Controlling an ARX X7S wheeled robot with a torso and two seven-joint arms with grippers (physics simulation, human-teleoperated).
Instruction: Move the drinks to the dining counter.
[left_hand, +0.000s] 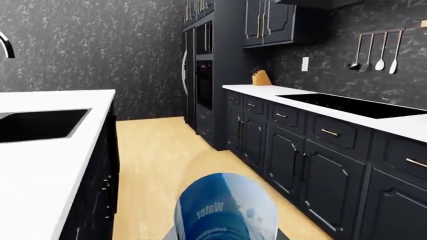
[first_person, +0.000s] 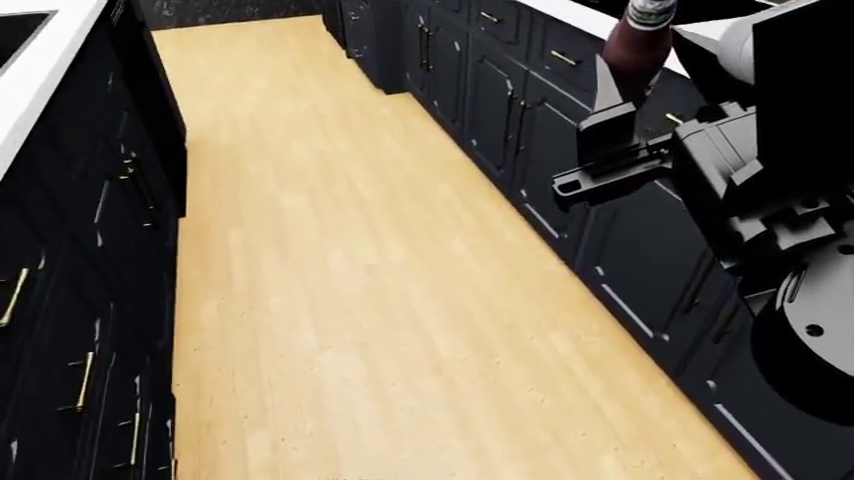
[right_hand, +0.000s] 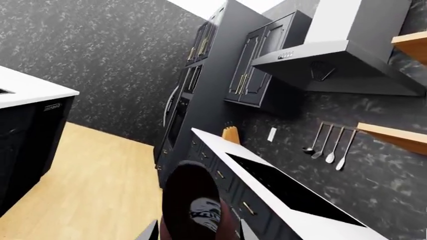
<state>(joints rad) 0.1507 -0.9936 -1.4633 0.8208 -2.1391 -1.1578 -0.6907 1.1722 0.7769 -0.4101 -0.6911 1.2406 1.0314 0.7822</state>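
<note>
Brown beer bottle (first_person: 638, 45) in right gripper (first_person: 617, 120) (upright).

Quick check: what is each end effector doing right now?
Left end effector: closed on the water bottle.
Right end effector: closed on the beer bottle.

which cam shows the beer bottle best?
Head view: the beer bottle shows its brown body and grey neck label, upright in the right pincer. The right wrist view shows only a close, foreshortened dark body. The left wrist view shows the water bottle instead.
</note>
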